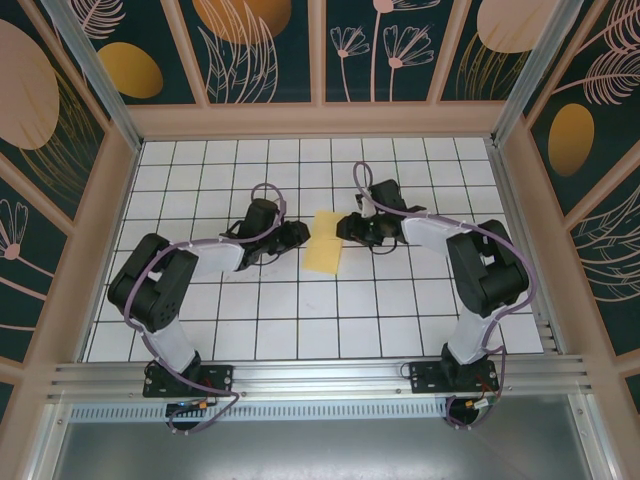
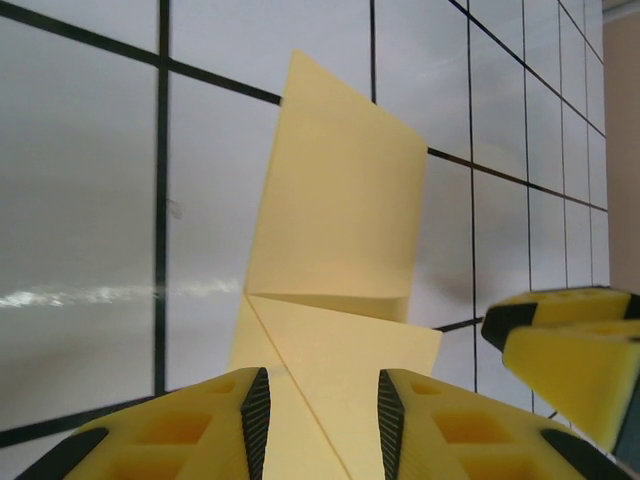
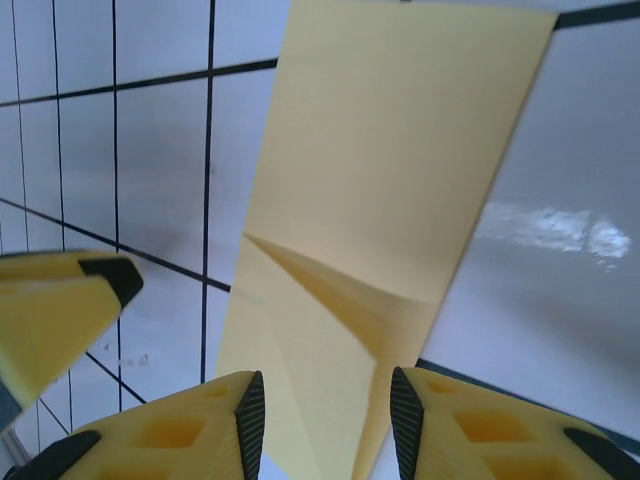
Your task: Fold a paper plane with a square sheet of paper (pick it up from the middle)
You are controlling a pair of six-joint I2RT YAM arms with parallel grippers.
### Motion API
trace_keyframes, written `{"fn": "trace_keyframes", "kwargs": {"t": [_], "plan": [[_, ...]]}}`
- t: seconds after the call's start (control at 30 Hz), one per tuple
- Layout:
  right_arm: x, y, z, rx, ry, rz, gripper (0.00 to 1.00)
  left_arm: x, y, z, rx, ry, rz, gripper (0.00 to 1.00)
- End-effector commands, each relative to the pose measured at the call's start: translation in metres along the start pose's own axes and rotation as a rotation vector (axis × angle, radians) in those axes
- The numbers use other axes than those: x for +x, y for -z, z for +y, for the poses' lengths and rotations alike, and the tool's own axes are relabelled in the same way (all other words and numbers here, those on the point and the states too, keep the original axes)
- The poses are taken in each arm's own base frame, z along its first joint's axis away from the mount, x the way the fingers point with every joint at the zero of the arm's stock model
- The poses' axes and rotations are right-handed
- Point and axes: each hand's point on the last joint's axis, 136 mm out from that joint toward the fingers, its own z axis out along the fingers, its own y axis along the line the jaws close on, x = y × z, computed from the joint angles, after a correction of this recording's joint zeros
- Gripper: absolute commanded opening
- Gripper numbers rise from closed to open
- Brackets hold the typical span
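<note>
The yellow sheet of paper (image 1: 325, 243) lies on the white grid table, folded lengthwise into a narrow strip. A raised crease (image 2: 335, 330) (image 3: 340, 300) runs across its middle. A pointed paper plane is out of view. My left gripper (image 1: 300, 235) is low at the strip's left edge near its middle, open, with nothing between its pads (image 2: 255, 415). My right gripper (image 1: 346, 228) faces it from the right, also open near the paper's middle. Each wrist view catches the other gripper's yellow fingers (image 2: 570, 340) (image 3: 60, 310).
Pale wooden walls with dark painted panels (image 1: 320, 118) ring the tiled table. An aluminium rail (image 1: 320, 378) runs along the near edge by the arm bases. Bare tiles (image 1: 330, 310) lie between the paper and the rail.
</note>
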Motion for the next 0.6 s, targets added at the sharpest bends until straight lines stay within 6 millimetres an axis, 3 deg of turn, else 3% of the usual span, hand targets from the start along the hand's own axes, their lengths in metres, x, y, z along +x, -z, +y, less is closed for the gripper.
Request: {"fn": "trace_keyframes", "kwargs": {"t": [0.0, 0.3, 0.57], "plan": [[0.0, -0.007, -0.002, -0.018, 0.017, 0.007, 0.41, 0.001, -0.001, -0.014, 0.045, 0.013, -0.015, 0.37], [0.015, -0.024, -0.006, -0.054, 0.013, 0.09, 0.41, 0.008, -0.009, -0.016, 0.059, 0.035, 0.013, 0.35], [0.019, -0.029, -0.011, -0.062, -0.009, 0.102, 0.21, 0.015, -0.018, -0.018, 0.087, 0.063, 0.048, 0.36]]}}
